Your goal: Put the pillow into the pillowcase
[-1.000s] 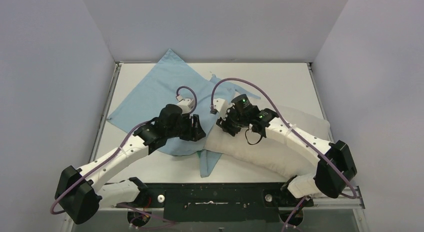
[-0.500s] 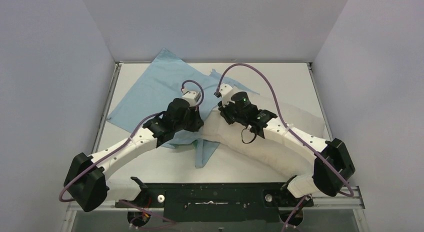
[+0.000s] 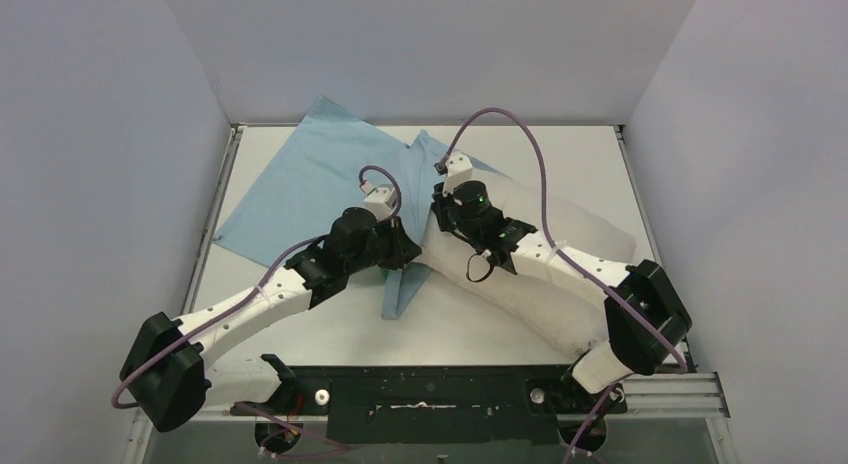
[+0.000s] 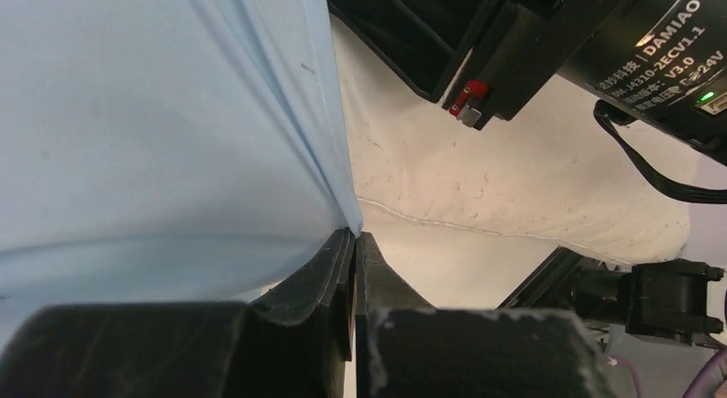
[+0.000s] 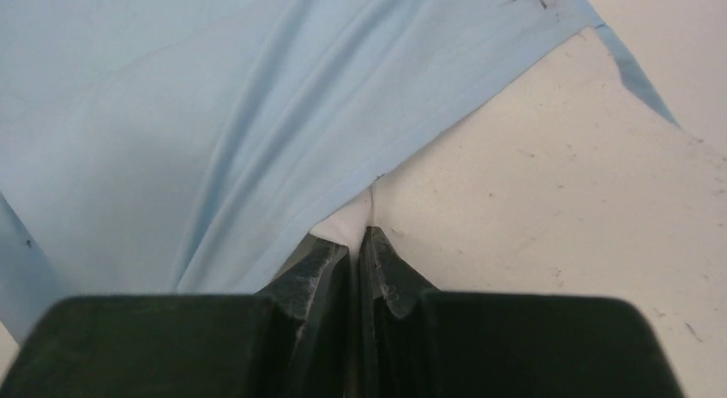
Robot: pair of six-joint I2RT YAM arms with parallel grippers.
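The top view alone showed the whole layout: the pillowcase (image 3: pixel 300 179) lay plain light-blue face up across the upper left of the desk (image 3: pixel 330 334), one corner folded down toward the frame's centre. The pillow (image 3: pixel 560 239) stretched from the centre to the lower right, under the right arm (image 3: pixel 560 269). From there, neither pair of fingers could be made out beneath the wrists.

The wrist views filled that in. In the left wrist view, the left fingers (image 4: pixel 346 248) were pressed together on the edge of the pillowcase (image 4: pixel 154 115), pulled into taut pleats, with the speckled pillow (image 4: pixel 446 175) and its seam just beside, and the right arm's black motor housing (image 4: pixel 617 46) at upper right. In the right wrist view, the right fingers (image 5: pixel 339 252) were all but closed where the pillowcase (image 5: pixel 214 98) edge met white cloth; what they gripped could not be told.

Both arms reached inward, bent at the elbow, wrists nearly meeting at centre. The left arm (image 3: pixel 250 299) was raised.
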